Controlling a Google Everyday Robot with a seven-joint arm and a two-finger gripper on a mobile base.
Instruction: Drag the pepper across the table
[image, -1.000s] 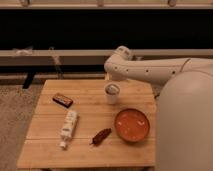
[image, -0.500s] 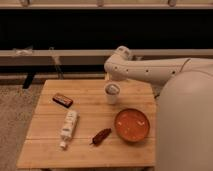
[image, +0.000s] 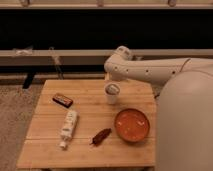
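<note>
The pepper (image: 101, 136) is small, dark red-brown and tapered. It lies near the front middle of the light wooden slat table (image: 50, 150), just left of an orange bowl. My white arm (image: 150, 70) reaches in from the right above the table's far edge. The gripper (image: 111, 81) hangs at the arm's end over the back middle of the table, right above a white cup-like thing (image: 112, 93). It is well behind the pepper and apart from it.
An orange-red bowl (image: 132, 124) sits at the front right. A white tube-like bottle (image: 68, 128) lies left of the pepper. A flat dark bar with an orange stripe (image: 62, 100) lies at the back left. My robot body (image: 187, 125) fills the right side.
</note>
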